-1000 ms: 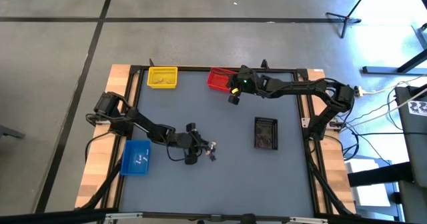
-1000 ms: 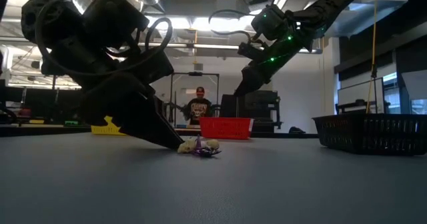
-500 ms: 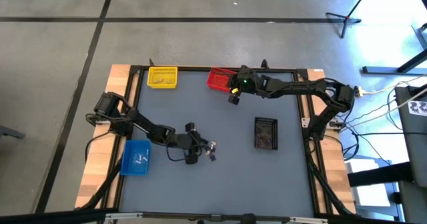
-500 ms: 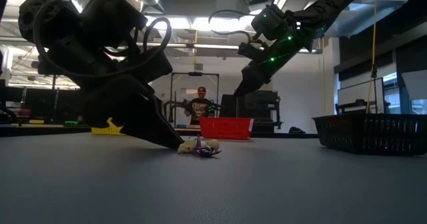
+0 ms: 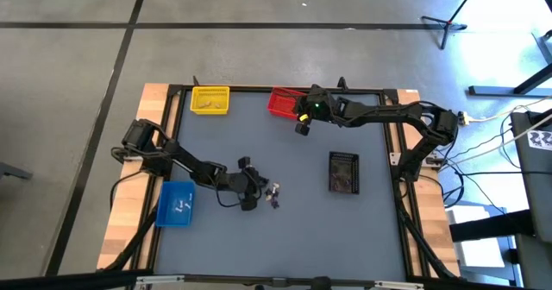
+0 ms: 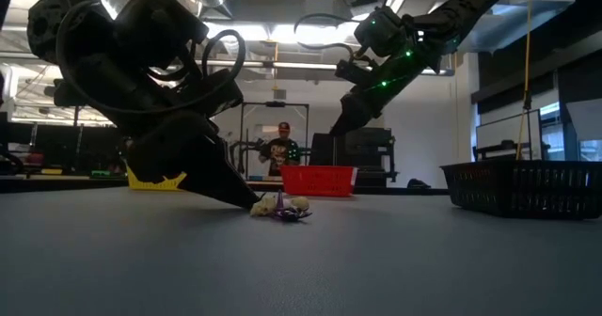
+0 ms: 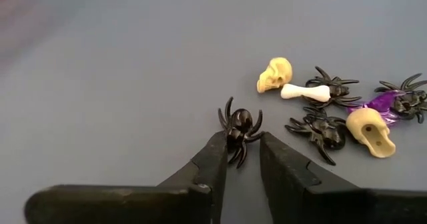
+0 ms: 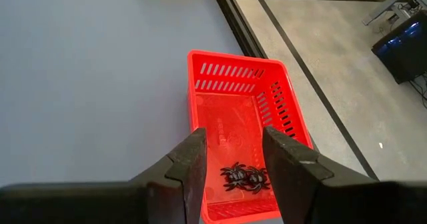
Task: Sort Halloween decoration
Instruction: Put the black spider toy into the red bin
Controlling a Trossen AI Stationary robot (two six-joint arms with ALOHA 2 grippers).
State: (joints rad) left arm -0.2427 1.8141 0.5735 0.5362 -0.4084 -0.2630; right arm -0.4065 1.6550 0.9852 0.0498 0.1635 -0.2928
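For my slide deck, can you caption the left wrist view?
Left hand closing around a black spider, apart from the remaining skulls, bone and spiders.

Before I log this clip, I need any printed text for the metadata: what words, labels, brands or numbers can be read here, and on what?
None can be read.
The person's dark shirt in the low view bears a pale mark: too small to read.
The blue bin bears a white mark: too small to read. The red bin, yellow bin and black bin: no labels visible.
The trinkets: no markings visible.
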